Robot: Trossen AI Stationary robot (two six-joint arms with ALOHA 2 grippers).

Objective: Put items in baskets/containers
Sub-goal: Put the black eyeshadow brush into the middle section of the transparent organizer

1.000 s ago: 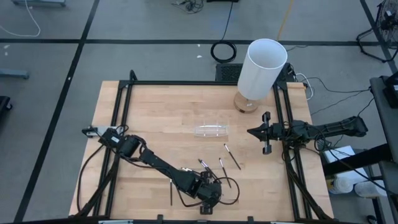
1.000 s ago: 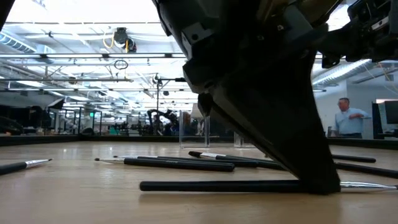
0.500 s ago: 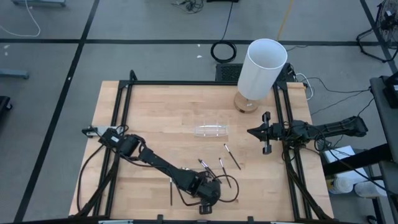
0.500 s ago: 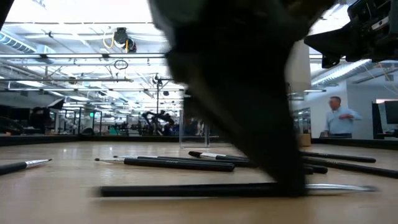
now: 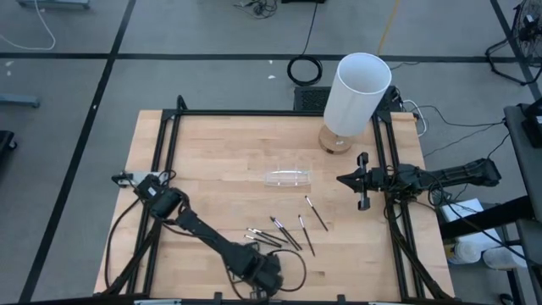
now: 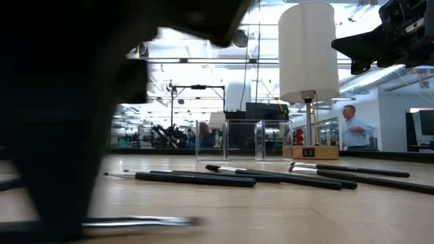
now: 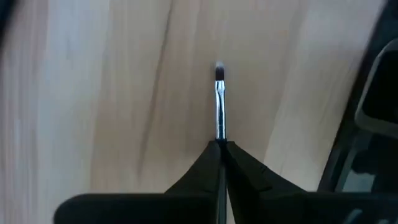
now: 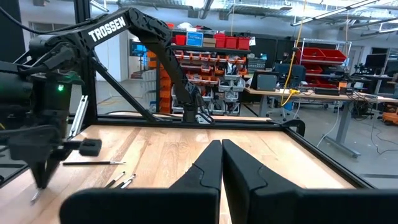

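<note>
My left gripper (image 5: 259, 276) stands near the table's front edge, pointing down, shut on one thin dark stick; its silvery tip shows in the left wrist view (image 7: 219, 102) and in the low view (image 6: 135, 221). Several more sticks (image 5: 284, 232) lie flat on the wood right of it, also in the low view (image 6: 196, 178). The clear tray (image 5: 288, 178) rests mid-table (image 6: 237, 139). My right gripper (image 5: 343, 179) waits shut at the right edge, held level above the table (image 8: 221, 144). My left gripper pinches the stick between its two fingertips, on the dark handle just behind the silvery ferrule (image 7: 219, 138). The fingers come from above, pointing down. The stick lies about level at the table's surface, its brush end (image 7: 219, 68) sticking out past the fingers. The rest is hidden.
A tall white cylinder (image 5: 356, 91) on a round wooden base stands at the far right. A black frame rail (image 5: 385, 203) runs round the tabletop. Bare wood lies between the tray and the left rail. A person (image 6: 351, 129) moves in the room behind.
My left gripper has gone toward the table's left and near edge and has turned about its wrist. The stick in its fingers has slid along the table with it, away from the other sticks.
</note>
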